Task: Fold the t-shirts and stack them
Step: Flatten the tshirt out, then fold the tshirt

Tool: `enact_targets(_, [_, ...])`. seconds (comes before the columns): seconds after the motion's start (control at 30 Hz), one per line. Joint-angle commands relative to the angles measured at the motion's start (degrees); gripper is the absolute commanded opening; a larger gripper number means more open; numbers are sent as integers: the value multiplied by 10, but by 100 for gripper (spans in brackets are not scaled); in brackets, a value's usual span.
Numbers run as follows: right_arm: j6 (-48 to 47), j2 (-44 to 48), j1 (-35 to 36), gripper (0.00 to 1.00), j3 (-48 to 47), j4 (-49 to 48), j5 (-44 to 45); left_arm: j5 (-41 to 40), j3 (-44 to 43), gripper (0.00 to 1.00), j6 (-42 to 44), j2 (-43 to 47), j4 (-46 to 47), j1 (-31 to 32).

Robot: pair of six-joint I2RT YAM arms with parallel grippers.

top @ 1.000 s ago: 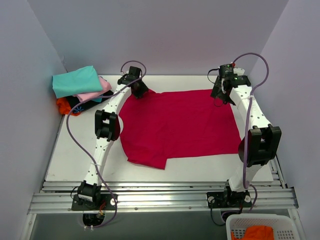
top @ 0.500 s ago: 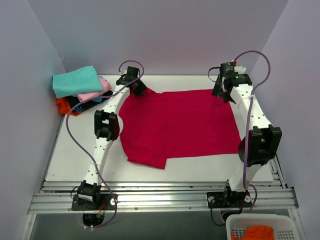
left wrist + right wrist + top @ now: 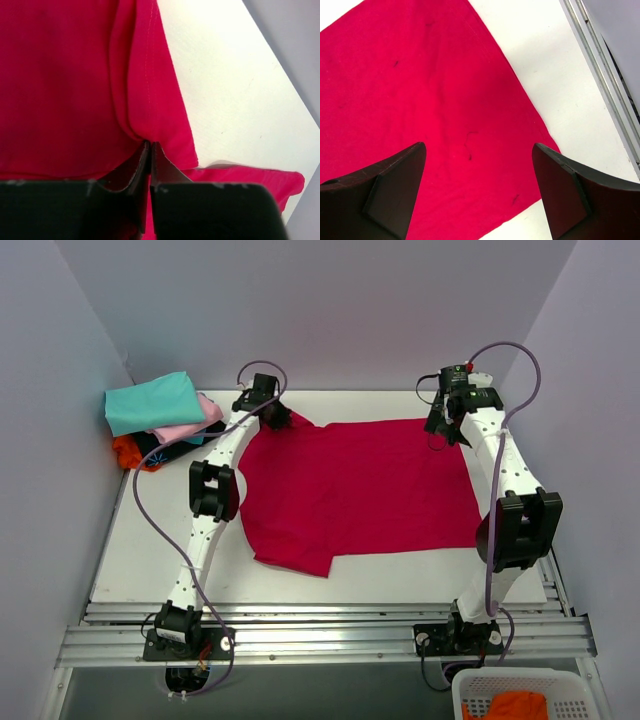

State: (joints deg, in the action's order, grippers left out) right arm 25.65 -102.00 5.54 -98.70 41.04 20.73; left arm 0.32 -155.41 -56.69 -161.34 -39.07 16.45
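A large crimson-red t-shirt point(image 3: 355, 490) lies spread on the white table point(image 3: 150, 550). My left gripper point(image 3: 279, 421) is at its far left corner, shut on a pinched fold of the red cloth point(image 3: 145, 120). My right gripper point(image 3: 448, 430) hovers over the shirt's far right corner, open and empty, with the red cloth point(image 3: 435, 110) and its corner edge below the fingers point(image 3: 395, 185). A stack of folded shirts sits at the far left: teal point(image 3: 150, 402) on top, pink point(image 3: 185, 427), black and orange point(image 3: 128, 451) beneath.
A white basket point(image 3: 520, 695) with orange cloth stands below the table's near right corner. Grey walls close in the table at the back and both sides. A metal rail point(image 3: 320, 630) runs along the near edge.
Both grippers have shifted only slightly at the shirt's far corners; the left has closed in on the cloth fold. The shirt lies much as before.
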Motion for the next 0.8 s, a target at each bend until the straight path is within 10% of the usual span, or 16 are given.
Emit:
enact_targets(0.0, [7,-4,-7,83,-19,21,26,9,-32,9,-11,-4,41,-6])
enact_targets(0.47, [2,2,-11,83,-11,43,26,75,-46,9,-126,-41,267,-33])
enact_targets(0.6, [-14,12,-14,83,-26,61,39,101,-93,39,-383,-156,582,-41])
enact_targets(0.63, [-17,18,-16,83,-26,62,41,94,-120,70,-414,-186,602,-39])
enact_targets(0.7, [-24,25,-24,83,-23,62,44,93,-105,99,-438,-203,654,-39])
enact_targets(0.77, [-27,36,-30,83,-18,61,41,108,-38,94,-425,-149,670,-41])
